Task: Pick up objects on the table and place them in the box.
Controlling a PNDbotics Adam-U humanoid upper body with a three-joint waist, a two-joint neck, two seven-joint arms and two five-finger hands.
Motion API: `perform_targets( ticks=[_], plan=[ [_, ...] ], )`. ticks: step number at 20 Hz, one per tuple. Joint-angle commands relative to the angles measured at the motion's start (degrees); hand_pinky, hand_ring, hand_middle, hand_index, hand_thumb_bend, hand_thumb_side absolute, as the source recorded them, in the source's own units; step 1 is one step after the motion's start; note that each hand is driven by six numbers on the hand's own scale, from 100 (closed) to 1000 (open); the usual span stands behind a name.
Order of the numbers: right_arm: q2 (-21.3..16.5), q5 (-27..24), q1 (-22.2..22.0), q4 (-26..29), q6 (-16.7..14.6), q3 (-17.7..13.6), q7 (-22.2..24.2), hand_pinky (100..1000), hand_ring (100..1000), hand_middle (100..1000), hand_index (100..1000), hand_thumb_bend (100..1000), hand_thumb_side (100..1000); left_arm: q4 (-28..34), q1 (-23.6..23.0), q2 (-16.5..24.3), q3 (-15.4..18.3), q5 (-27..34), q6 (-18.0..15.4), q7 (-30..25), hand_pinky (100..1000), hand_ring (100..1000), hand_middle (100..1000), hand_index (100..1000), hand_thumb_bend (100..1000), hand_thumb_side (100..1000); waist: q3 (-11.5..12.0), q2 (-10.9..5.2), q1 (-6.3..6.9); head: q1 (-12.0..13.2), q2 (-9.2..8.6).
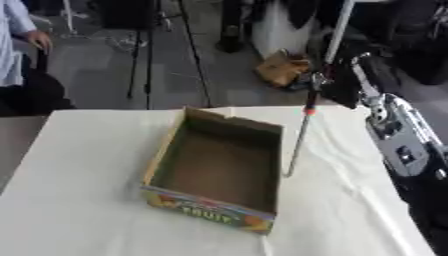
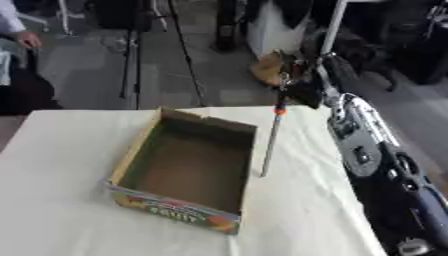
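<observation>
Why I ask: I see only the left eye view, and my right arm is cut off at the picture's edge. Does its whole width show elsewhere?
Observer: Yes. In the right eye view the right arm shows across its full width along the right edge of the table, with grey floor beyond it.
Operator: Anything at its lower end?
Observer: A small silver part shows by the bottom edge. I cannot make out more.

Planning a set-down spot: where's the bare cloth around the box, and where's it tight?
Bare cloth lies left of the cardboard box, out to the table's left edge, and in front of it at the near edge. The strip behind the box is also free. It is tight on the right: a thin rod hangs from the right hand close beside the box wall, with the arm alongside.
</observation>
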State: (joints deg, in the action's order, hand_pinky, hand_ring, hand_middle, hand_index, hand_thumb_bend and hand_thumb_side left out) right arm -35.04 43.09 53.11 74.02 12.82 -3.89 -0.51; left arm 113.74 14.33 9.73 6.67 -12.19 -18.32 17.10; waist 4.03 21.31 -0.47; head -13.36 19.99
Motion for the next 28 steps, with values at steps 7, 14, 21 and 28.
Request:
perform_targets(
  ticks=[7,14,21,28],
  plan=[
    [-1.80,-1.23,6.16,3.15,-1.00,1.32,1.11,100,242,196,443,100,619,0.85,0.58,1.06,-0.34,0.67,0.58,-0.86,664,949,984,735,100,1000,0.49,-2.47,-1.43,0.07,0.45],
    [-0.87,-2.54,9.20,3.84,-1.79,2.51,1.92,100,245,196,444,100,615,0.85,0.70,1.30,-0.51,0.99,0.78,-1.29,663,951,987,735,100,1000,1.30,-2.84,-2.68,0.12,1.22],
    [-0.13,-2.78,10.10,3.57,-2.26,3.20,2.44,100,243,195,444,100,617,0.85,1.13,1.43,-0.60,1.23,0.84,-1.51,662,953,989,735,100,1000,2.60,-2.70,-3.87,0.74,2.11],
    [0.20,-3.03,9.89,2.62,-2.81,3.24,2.38,100,237,193,443,100,624,0.85,1.46,1.41,-0.64,1.15,0.76,-1.61,662,956,994,735,100,1000,4.03,-1.97,-4.63,0.86,2.53]
  ],
)
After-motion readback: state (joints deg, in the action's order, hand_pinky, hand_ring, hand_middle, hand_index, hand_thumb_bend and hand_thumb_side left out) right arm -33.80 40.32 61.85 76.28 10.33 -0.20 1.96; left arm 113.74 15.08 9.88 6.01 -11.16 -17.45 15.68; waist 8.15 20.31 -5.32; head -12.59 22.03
